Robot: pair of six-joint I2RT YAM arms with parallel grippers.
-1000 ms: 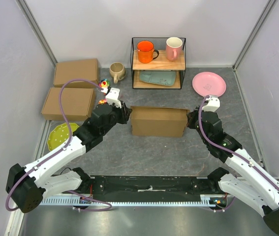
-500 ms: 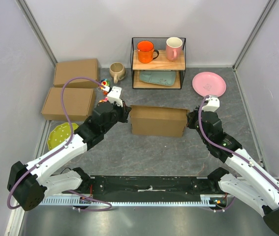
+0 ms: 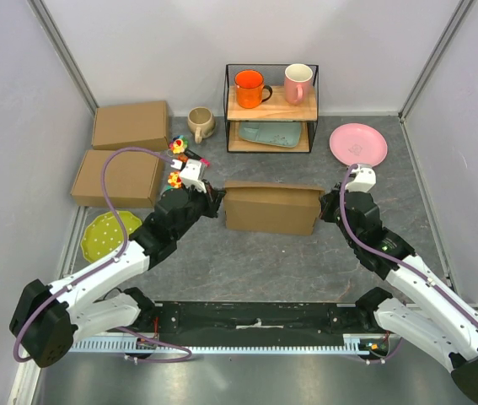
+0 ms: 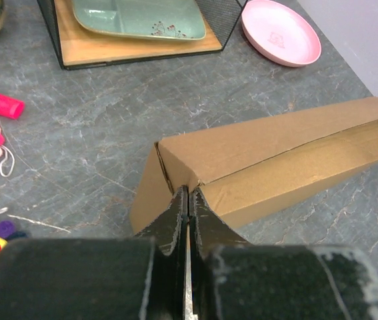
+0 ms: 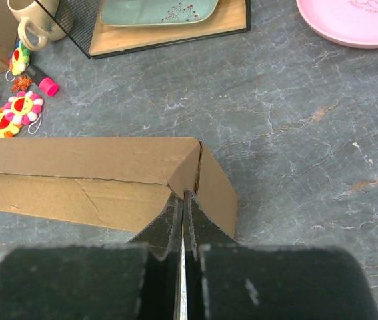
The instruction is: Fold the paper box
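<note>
L jaws closed, arm drew nearer | R jaws shut too, both empty, tips at ends of paper box (image 3: 272, 209) | box mid table (image 3: 247, 270), formed, lid down, seam gaping | todo prob: tuck lid

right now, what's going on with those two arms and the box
Two robot arms are working on the brown cardboard mailer box in the middle of the table. The left gripper is shut with its tips at the box's left end, the right gripper shut at its right end. The box is not closed yet: a gap shows along its front.
</note>
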